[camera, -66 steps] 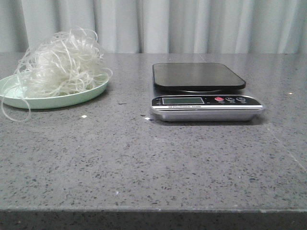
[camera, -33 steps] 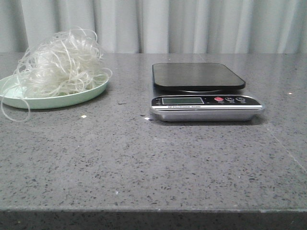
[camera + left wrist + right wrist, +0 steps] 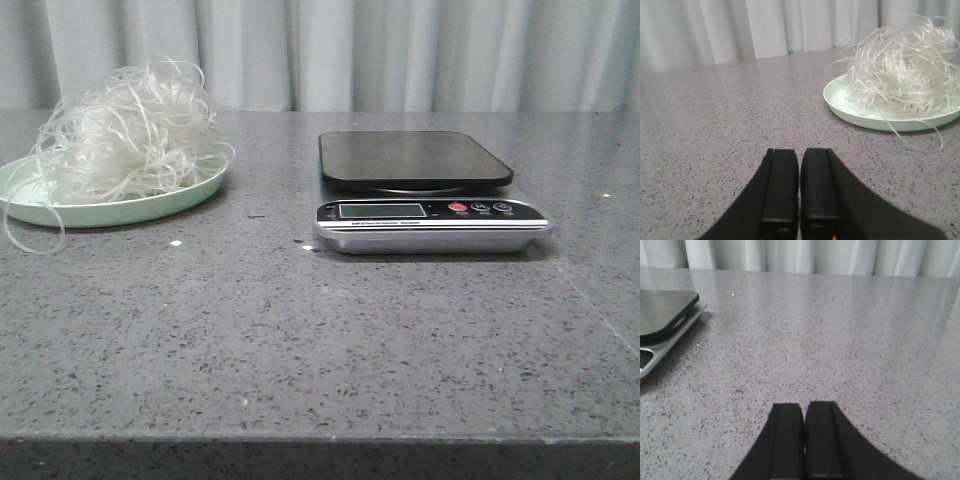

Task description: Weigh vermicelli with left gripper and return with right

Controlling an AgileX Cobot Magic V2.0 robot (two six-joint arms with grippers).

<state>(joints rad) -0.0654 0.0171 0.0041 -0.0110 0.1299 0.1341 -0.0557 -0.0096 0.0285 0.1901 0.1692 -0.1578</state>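
L claw (image 3: 799, 200) clenched, empty; R claw (image 3: 804, 440) likewise; open L wide, scoop vermicelli (image 3: 125, 125) from plate (image 3: 150, 208) w/o snagging strands.

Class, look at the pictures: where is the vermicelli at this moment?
In the front view the vermicelli is heaped on the pale green plate at the table's far left, well apart from the scale to its right; neither hand touches it.
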